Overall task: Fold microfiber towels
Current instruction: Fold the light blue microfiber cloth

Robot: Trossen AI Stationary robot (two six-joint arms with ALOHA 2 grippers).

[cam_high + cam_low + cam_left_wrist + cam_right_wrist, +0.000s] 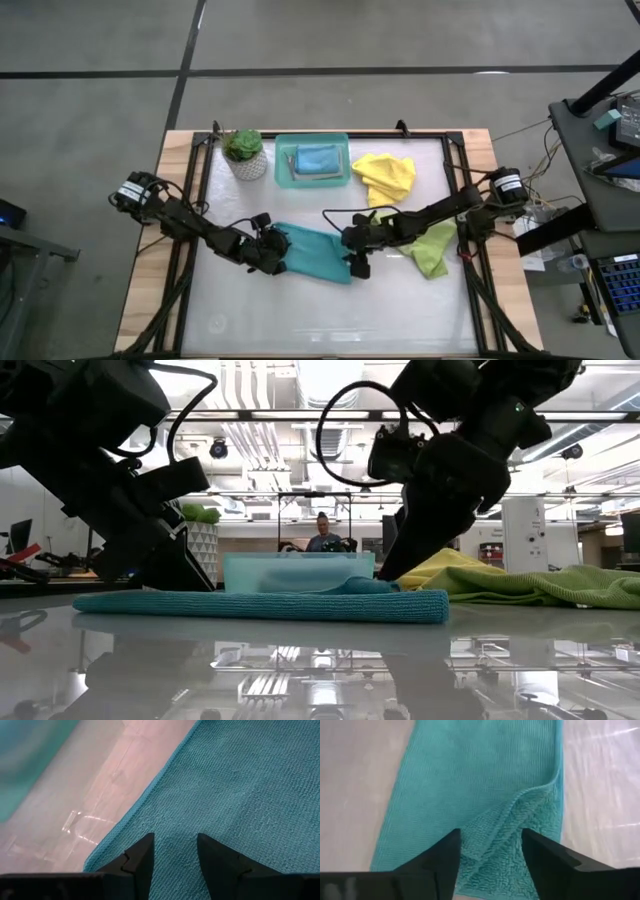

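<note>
A teal-blue microfiber towel (315, 252) lies folded into a long strip mid-table, flat on the surface. My left gripper (272, 252) stands open at its left end, fingers slanting down onto the cloth (174, 851). My right gripper (355, 262) stands open at the strip's right end, and a raised wrinkle of towel (505, 815) shows just beyond its two fingers (490, 845). A yellow towel (385, 175) lies crumpled at the back right. A lime green towel (432, 248) lies under my right arm. Another teal-blue towel (316, 160) rests folded in the tray. My left gripper's two spread fingertips (145, 847) seem to rest on the top layer of the towel's left end (175, 827), a little in from its edge. They come from above, slanting from the table's left. The towel lies flat on the table. My right gripper: I cannot tell whether its fingers touch the wrinkled right end (492, 827).
A teal tray (284, 165) stands at the back centre, with a small potted plant (244, 152) to its left. The near half of the table (320, 320) is bare. A person (323, 532) sits far off in the room behind.
</note>
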